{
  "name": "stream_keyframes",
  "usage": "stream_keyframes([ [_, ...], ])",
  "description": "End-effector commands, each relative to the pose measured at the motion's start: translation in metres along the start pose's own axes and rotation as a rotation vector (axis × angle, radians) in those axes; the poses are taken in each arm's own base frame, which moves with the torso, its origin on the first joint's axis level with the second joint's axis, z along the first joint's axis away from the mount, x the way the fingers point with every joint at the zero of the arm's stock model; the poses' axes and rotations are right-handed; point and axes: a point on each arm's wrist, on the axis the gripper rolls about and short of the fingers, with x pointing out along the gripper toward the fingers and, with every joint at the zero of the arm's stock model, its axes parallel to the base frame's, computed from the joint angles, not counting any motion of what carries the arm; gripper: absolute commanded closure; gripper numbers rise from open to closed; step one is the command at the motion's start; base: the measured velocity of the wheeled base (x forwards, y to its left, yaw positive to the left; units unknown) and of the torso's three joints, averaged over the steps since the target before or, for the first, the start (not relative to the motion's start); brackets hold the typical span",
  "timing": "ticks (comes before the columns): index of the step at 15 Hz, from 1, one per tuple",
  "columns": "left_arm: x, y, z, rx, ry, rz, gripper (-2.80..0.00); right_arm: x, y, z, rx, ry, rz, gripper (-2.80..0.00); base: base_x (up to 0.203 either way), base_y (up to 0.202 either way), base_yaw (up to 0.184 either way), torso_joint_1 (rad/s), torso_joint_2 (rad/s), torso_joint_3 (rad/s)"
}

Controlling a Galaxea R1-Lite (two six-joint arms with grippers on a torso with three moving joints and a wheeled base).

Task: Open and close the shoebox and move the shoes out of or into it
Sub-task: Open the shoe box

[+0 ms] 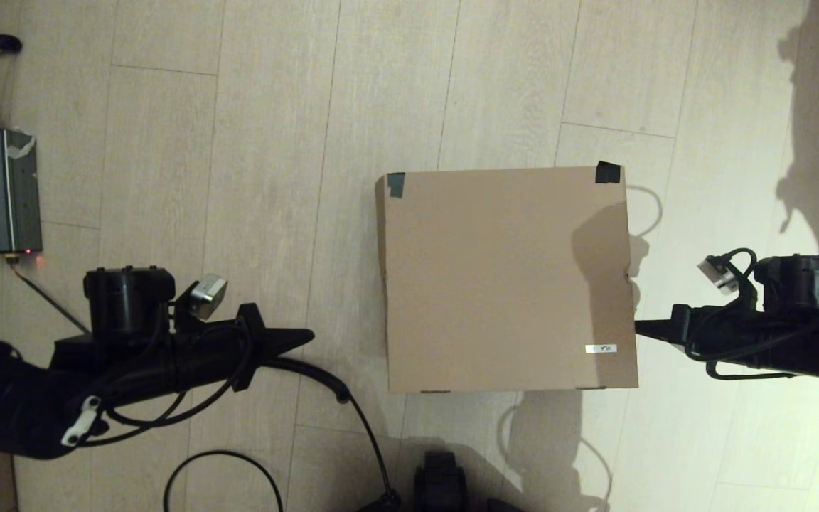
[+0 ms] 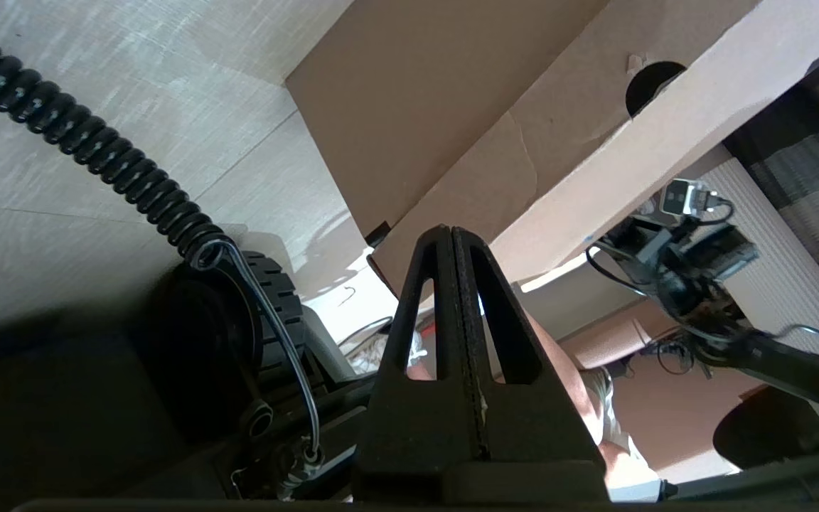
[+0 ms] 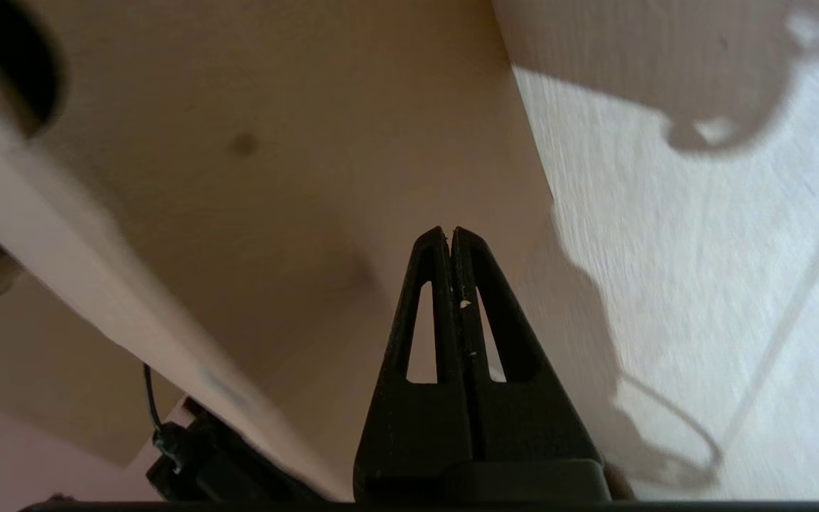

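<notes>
The brown cardboard shoebox [image 1: 505, 281] lies on the floor with its lid down, dark tape at its two far corners and a small white label near its front right corner. The shoes are hidden from every view. My right gripper [image 1: 638, 328] is shut, its tip at the box's right side near the front; in the right wrist view the gripper [image 3: 450, 231] points at the box wall [image 3: 253, 206]. My left gripper [image 1: 308, 334] is shut and empty, a short way left of the box; its wrist view shows the gripper [image 2: 450, 229] before the box side [image 2: 523, 142].
A grey power unit [image 1: 1, 190] with cables sits on the floor at far left. Black cables [image 1: 338, 398] curl along the floor near the front. Pale wood floor surrounds the box on all sides.
</notes>
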Motion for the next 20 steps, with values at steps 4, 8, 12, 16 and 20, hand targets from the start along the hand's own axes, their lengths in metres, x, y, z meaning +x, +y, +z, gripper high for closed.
stream_keyframes([
  [4,-0.002,-0.002,-0.001,0.002,-0.004,-0.008,0.0,0.023,-0.026,-0.014,0.039,0.06,0.097,0.0,0.0,0.0,0.0,0.0,0.0,0.0],
  [8,-0.002,-0.001,-0.001,-0.001,-0.002,-0.005,0.0,0.021,-0.022,-0.014,0.087,0.099,0.215,0.0,0.0,0.0,0.0,0.0,0.0,0.0],
  [12,0.0,0.0,-0.001,-0.004,0.0,-0.001,0.0,0.009,-0.011,-0.016,0.089,0.107,0.259,0.0,0.0,0.0,0.0,0.0,0.0,0.0],
  [16,0.0,0.0,-0.001,-0.005,0.001,-0.001,0.0,-0.004,-0.002,-0.014,0.071,0.092,0.277,0.0,0.0,0.0,0.0,0.0,0.0,0.0],
  [20,-0.003,-0.003,0.0,0.004,-0.008,-0.008,0.0,-0.016,0.012,-0.005,0.043,0.067,0.285,0.0,0.0,0.0,0.0,0.0,0.0,0.0],
])
